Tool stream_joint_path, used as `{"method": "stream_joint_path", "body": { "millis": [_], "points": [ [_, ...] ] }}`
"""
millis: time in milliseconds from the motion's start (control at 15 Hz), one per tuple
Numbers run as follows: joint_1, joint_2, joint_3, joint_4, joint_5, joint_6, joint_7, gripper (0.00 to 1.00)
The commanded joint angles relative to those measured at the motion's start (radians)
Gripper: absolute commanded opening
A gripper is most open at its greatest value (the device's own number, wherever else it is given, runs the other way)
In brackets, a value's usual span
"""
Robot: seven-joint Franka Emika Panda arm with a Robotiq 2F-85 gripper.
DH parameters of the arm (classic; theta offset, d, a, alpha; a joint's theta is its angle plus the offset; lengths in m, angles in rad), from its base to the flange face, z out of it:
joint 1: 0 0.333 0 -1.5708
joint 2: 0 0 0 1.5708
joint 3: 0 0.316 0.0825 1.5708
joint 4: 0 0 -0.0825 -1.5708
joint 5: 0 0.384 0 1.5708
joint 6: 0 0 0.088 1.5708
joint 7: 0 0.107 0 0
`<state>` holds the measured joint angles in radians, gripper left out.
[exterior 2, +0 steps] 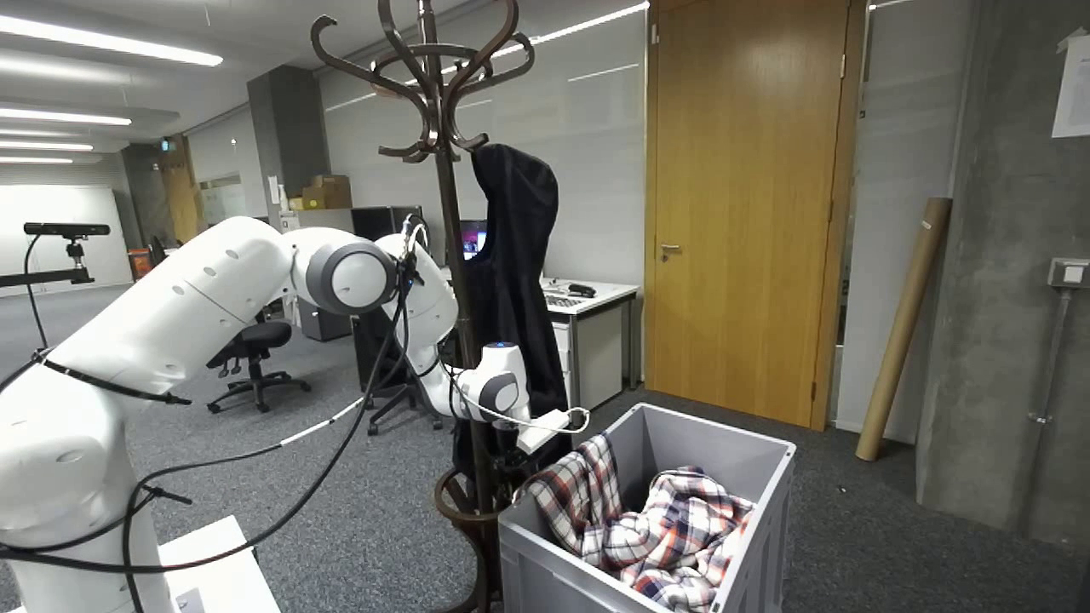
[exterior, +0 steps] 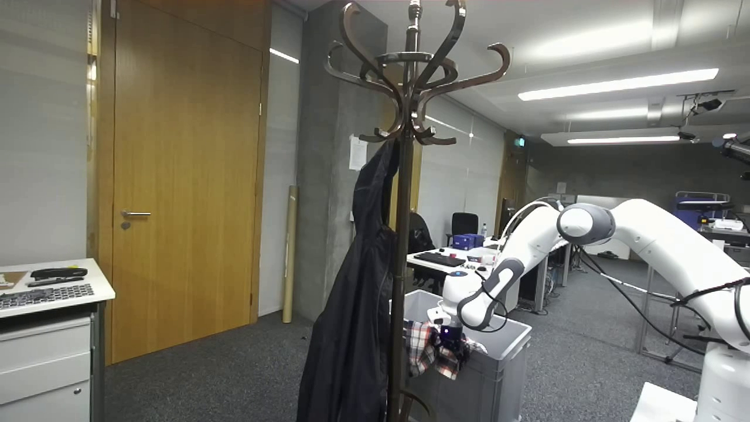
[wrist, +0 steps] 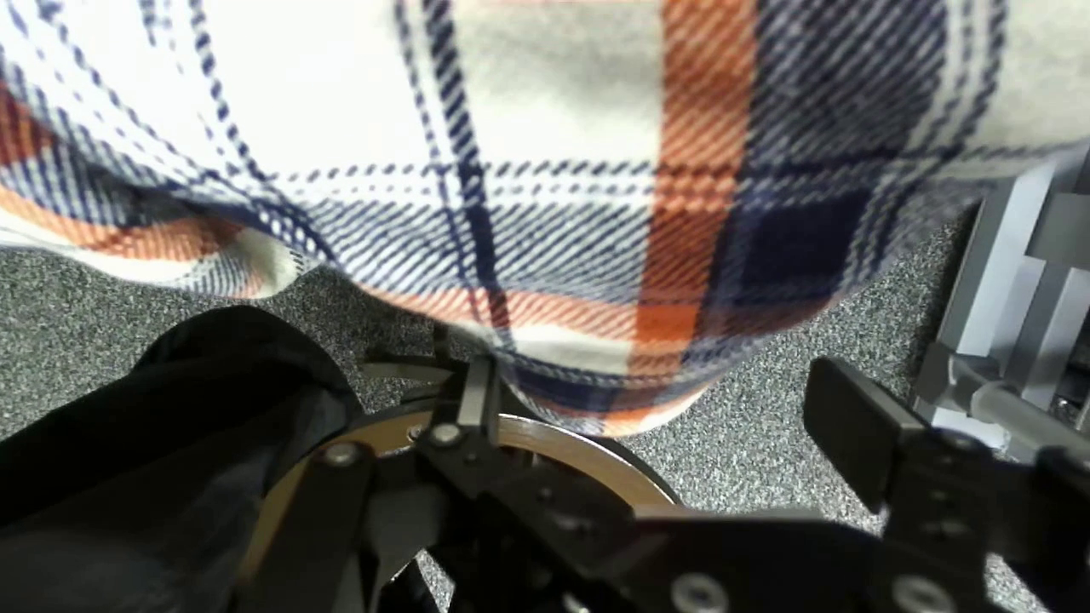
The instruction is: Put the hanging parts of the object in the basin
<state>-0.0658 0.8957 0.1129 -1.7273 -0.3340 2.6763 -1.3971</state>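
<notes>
A plaid cloth in white, navy and orange lies bunched inside the grey basin (exterior 2: 758,502), and part of the plaid cloth (exterior 2: 579,485) is draped over the rim. In an exterior view the hanging part of the cloth (exterior: 420,347) shows outside the basin wall (exterior: 474,392). My gripper (exterior: 450,337) points down beside this hanging part, outside the basin. In the wrist view the gripper (wrist: 664,413) is open, with its fingers well apart. The cloth's lower edge (wrist: 596,375) hangs by the left finger; whether they touch is unclear. The fingertips are hidden in an exterior view.
A dark wooden coat rack (exterior: 401,234) with a black jacket (exterior: 357,310) stands close to the basin and my arm. The rack's ring base (wrist: 596,455) and the black jacket (wrist: 170,409) lie just beneath and left of the gripper in the wrist view.
</notes>
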Motion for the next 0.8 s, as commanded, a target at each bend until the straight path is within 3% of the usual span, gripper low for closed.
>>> {"method": "stream_joint_path", "body": {
  "millis": [0, 533, 600, 733],
  "points": [
    [0.009, 0.017, -0.013, 0.036, -0.009, -0.007, -0.027, 0.67],
    [0.01, 0.005, -0.005, 0.063, 0.003, -0.02, -0.02, 0.06],
    [0.009, -0.003, -0.004, 0.064, 0.006, -0.02, -0.017, 0.0],
    [0.006, -0.022, -0.002, 0.067, 0.015, -0.028, -0.009, 0.0]
  ]
}}
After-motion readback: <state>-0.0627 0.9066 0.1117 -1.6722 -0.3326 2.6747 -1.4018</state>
